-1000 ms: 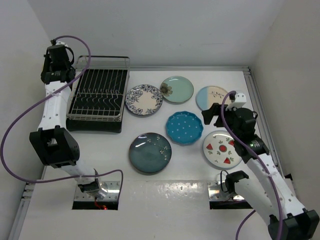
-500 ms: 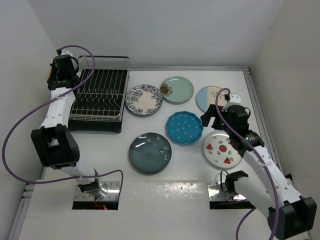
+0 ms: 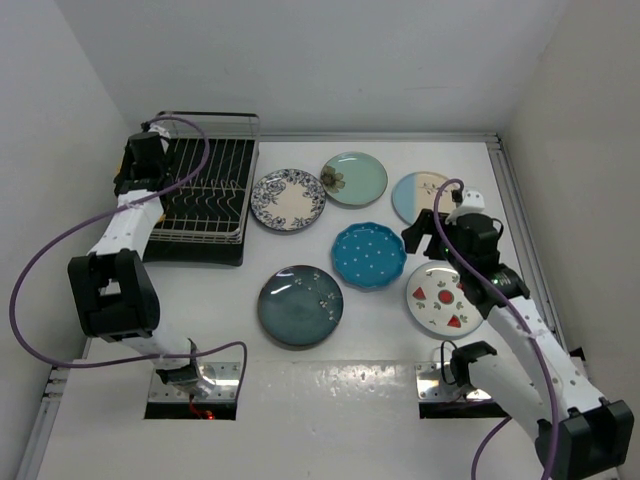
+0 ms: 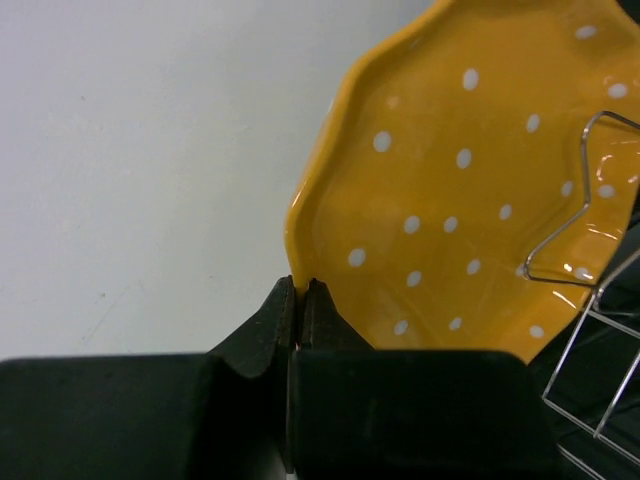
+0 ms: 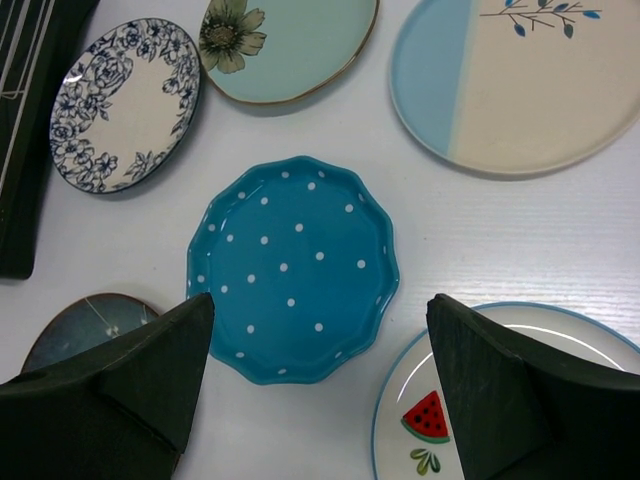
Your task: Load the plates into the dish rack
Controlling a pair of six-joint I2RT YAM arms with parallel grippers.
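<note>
My left gripper (image 4: pixel 301 285) is shut on the rim of a yellow white-dotted plate (image 4: pixel 470 180), held on edge beside a rack wire (image 4: pixel 570 225). Seen from above, that gripper (image 3: pixel 143 165) is at the left edge of the dish rack (image 3: pixel 195 185). My right gripper (image 5: pixel 320 300) hangs open just off the right edge of the dotted blue plate (image 5: pixel 295 265), touching nothing. Flat on the table lie the blue-floral (image 3: pixel 288 199), mint green (image 3: pixel 355 178), blue-and-cream (image 3: pixel 420 190), dotted blue (image 3: pixel 369 255), dark teal (image 3: pixel 300 305) and watermelon (image 3: pixel 440 297) plates.
The rack sits on a black tray (image 3: pixel 190 248) at the far left, close to the left wall. White walls close in the table on three sides. The right arm (image 3: pixel 520 330) stretches along the right side, over the edge of the watermelon plate.
The left gripper has carried the yellow plate rightward from beside the left wall to the rack's left edge. The right gripper has moved slightly down.
</note>
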